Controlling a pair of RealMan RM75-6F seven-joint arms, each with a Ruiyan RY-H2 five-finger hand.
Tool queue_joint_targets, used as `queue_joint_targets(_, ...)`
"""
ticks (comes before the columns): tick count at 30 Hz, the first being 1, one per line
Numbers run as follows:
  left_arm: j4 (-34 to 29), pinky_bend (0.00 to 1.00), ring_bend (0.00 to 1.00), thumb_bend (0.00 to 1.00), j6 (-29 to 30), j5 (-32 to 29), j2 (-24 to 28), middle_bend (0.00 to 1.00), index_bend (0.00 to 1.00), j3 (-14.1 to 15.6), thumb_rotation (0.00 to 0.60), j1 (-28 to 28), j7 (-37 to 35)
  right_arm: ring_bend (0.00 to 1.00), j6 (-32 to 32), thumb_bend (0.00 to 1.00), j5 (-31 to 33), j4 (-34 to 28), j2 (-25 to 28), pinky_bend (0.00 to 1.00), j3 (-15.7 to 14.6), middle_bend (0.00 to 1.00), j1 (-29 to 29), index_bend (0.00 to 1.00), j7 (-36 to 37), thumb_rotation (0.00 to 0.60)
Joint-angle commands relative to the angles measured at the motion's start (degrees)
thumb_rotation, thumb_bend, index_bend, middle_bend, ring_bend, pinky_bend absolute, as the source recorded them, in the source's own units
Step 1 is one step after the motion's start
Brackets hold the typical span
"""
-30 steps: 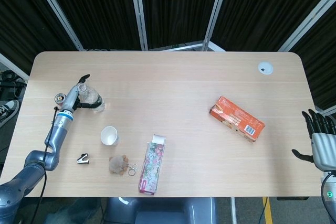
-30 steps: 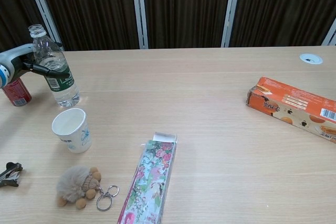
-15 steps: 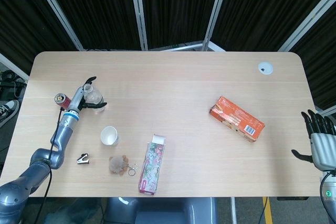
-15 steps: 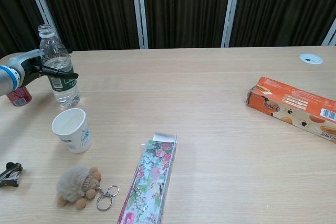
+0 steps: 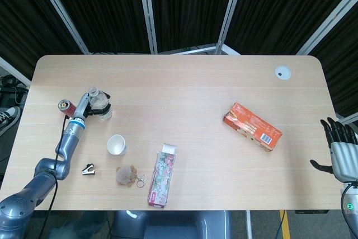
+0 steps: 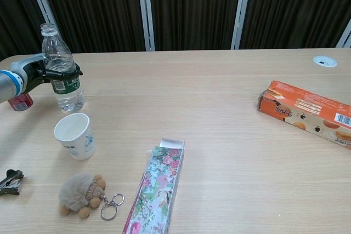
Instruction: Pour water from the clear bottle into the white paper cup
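Here the left hand (image 6: 46,72) wraps the uncapped clear bottle (image 6: 60,72), upright near the tabletop's left edge, with the white paper cup (image 6: 75,135) just nearer the front edge. A loose hold or hasty tilt could spill water. The right hand (image 5: 339,149) hangs spread, empty.

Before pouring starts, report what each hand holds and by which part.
The left hand grips the clear bottle around its middle, at the green label. The right hand holds nothing.
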Motion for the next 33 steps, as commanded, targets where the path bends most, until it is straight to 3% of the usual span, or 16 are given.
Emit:
queue_joint_targets(1,0.71,0.38,0.38,0.53,0.33,-0.75,-0.42,0.44,0.59,-0.64,0.600,0.00,1.10,0.00,-0.02,0.00,-0.01,-0.04,0.02,0.00,-0.03,0.00,0.00,0.00,0.05,0.600)
queue_joint_targets(6,-1.35,0.39,0.39,0.53,1.67,-0.72,0.93,0.45,0.59,-0.89,0.600,0.41,0.33,0.00,-0.11,0.00,-0.05,-0.05,0.02,0.00,-0.09,0.00,0.05,0.00,0.11,0.600)
queue_joint_targets(11,-6.76,0.39,0.39,0.52,6.89,1.94,5.22,0.44,0.59,0.25,0.600,1.14,-0.77,0.00,0.01,0.00,-0.19,-0.45,0.27,0.00,-0.12,0.00,0.00,0.00,0.33,0.600)
queue_joint_targets(21,-20.16,0.39,0.39,0.51,12.60,8.77,17.53,0.44,0.58,6.00,0.600,3.10,4.48,0.00,1.02,0.00,-0.88,-1.38,0.96,0.00,-0.20,0.00,-0.44,0.00,0.97,0.600)
queue_joint_targets(33,-33.70,0.39,0.39,0.51,13.15,11.95,30.11,0.44,0.58,12.87,0.600,6.94,15.77,0.00,2.61,0.00,-2.27,-2.75,2.31,0.00,-0.29,0.00,-1.23,0.00,3.32,0.600)
